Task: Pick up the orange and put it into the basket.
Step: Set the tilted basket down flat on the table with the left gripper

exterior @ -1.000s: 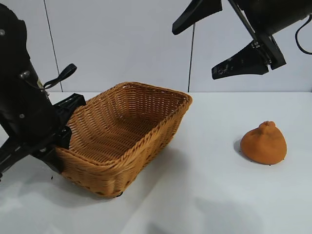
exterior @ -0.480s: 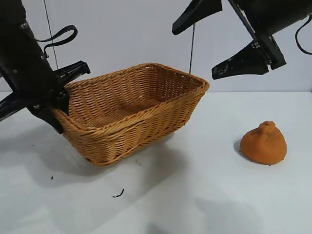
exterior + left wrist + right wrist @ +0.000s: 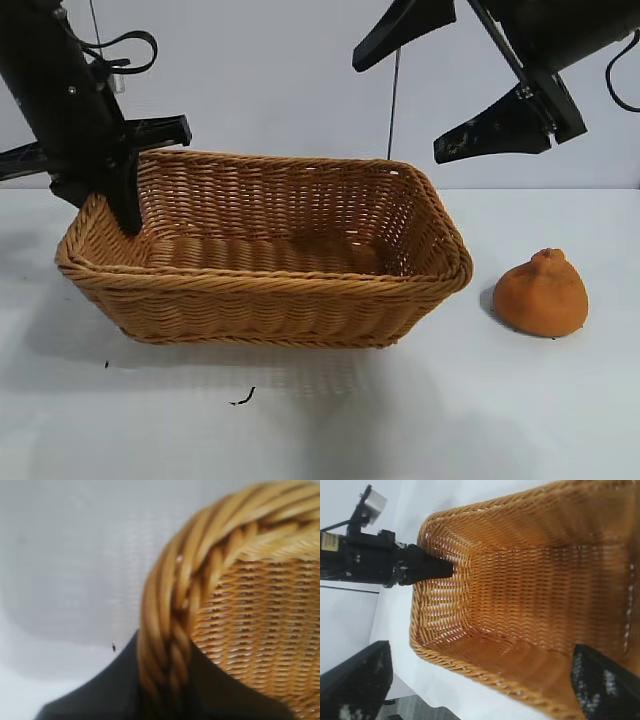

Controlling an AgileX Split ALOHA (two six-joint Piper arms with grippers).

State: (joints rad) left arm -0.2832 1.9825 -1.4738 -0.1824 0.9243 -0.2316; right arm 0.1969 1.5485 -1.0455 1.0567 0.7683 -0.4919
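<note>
Spanning the white table point(image 3: 330, 420), the basket point(image 3: 265, 300) is seen upright with its long side toward the exterior camera. Its braided rim is clamped at the left end by the left gripper point(image 3: 122, 200), one finger inside the basket and one outside. Above the basket's right end, the right gripper point(image 3: 455, 85) is held in the air with its fingers spread wide and nothing between them. To the right of the basket, near but apart from it, the orange point(image 3: 541, 293) is resting on the table.
</note>
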